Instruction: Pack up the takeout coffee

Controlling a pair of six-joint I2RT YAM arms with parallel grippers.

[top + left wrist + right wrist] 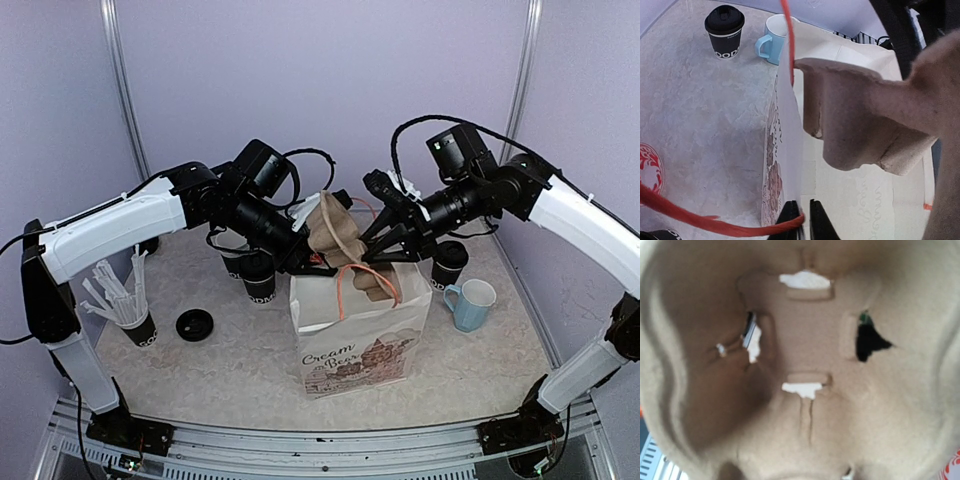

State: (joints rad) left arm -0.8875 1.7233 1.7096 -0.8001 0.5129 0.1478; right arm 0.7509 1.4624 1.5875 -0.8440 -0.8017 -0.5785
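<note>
As the carrier (335, 235) sits in the mouth of the bag (360, 340):
We find right hand (380, 245) gripping it, left hand (805, 216) pinching bag wall.

1 black paper cup (448, 264) (724, 31), lid on, white lettering near its base, stands upright toward the counter's (230, 370) far right. A second cup (259, 285) stands upright left of centre, top hidden.
</note>
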